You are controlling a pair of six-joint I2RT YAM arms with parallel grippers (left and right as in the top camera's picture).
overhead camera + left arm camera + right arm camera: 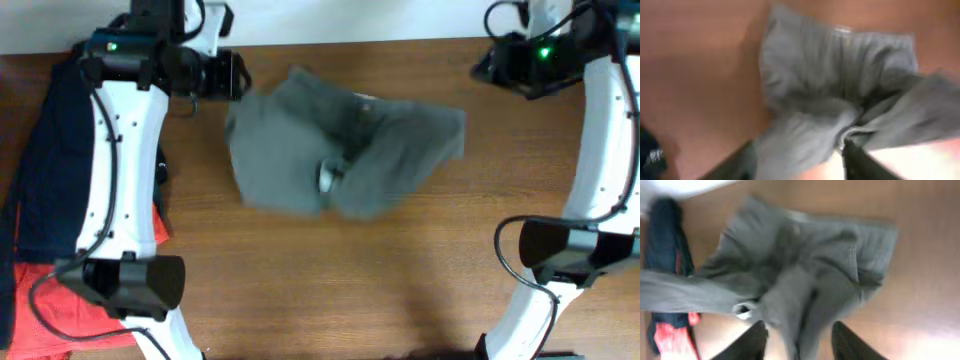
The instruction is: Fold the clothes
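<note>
The grey-khaki shorts [340, 150] are falling, crumpled and motion-blurred, over the middle of the wooden table, with a small white label [365, 100] near the far edge. My left gripper [236, 78] is at the shorts' far left corner. In the left wrist view its fingers [797, 150] are spread wide with grey cloth [840, 75] bunched between them. My right gripper [480, 65] is above the far right corner. In the right wrist view its fingers [799, 327] are spread wide with a fold of the shorts [810, 270] between them. Whether either finger touches the cloth is too blurred to tell.
A dark navy garment [50, 150] lies along the table's left edge beside the left arm, with an orange-red garment [60, 300] at the near left. Both also show in the right wrist view, navy [665, 230] and red [670, 335]. The table's far edge [350, 42] runs close behind the shorts.
</note>
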